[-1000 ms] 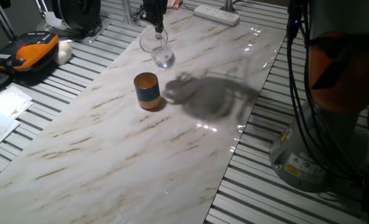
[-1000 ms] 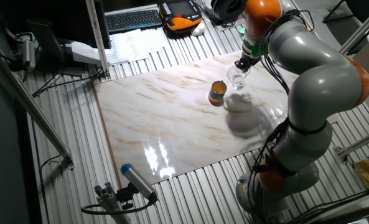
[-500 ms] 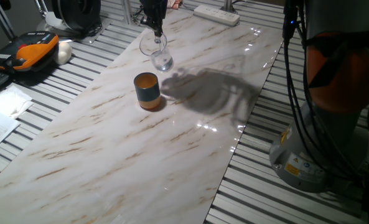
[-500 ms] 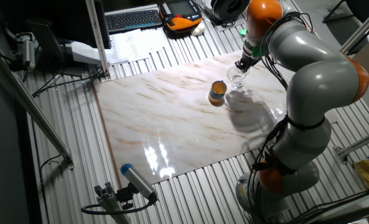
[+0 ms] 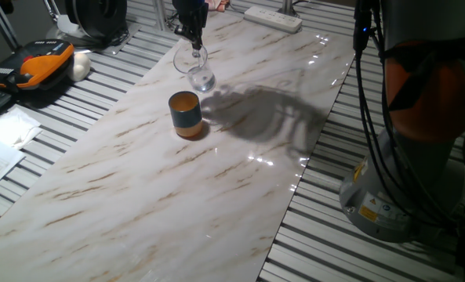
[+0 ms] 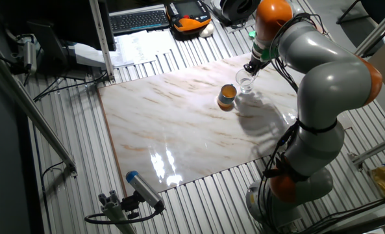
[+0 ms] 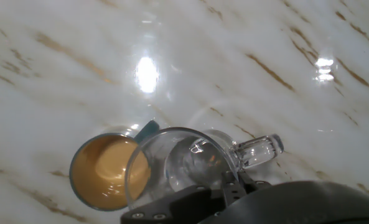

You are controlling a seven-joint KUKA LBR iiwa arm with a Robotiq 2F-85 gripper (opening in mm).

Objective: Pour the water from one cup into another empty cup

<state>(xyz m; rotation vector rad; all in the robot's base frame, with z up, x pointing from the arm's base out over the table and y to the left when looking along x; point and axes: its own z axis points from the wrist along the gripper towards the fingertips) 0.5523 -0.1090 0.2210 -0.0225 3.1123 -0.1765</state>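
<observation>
My gripper (image 5: 193,35) is shut on the rim of the clear glass cup (image 5: 194,66) and holds it above the marble table (image 5: 138,196), just behind the blue-grey cup (image 5: 186,114) with the orange-tan interior. In the hand view the glass cup (image 7: 184,165) is seen from above, its handle (image 7: 259,150) pointing right and its rim overlapping the blue-grey cup (image 7: 103,171), which looks empty. A little clear water (image 7: 193,165) lies at the glass bottom. In the other fixed view the glass cup (image 6: 245,82) hangs right of the blue-grey cup (image 6: 227,97) under my gripper (image 6: 250,68).
A white power strip (image 5: 273,17) lies at the table's far end. An orange-black device (image 5: 36,63) and papers (image 5: 1,137) sit left of the table. The robot base (image 5: 397,196) stands at the right. A keyboard (image 6: 137,19) lies beyond the table.
My gripper has carried the glass cup a little to the left and down, closer to above the blue-grey cup. The arm's shadow shifted with it. The blue-grey cup has not moved.
</observation>
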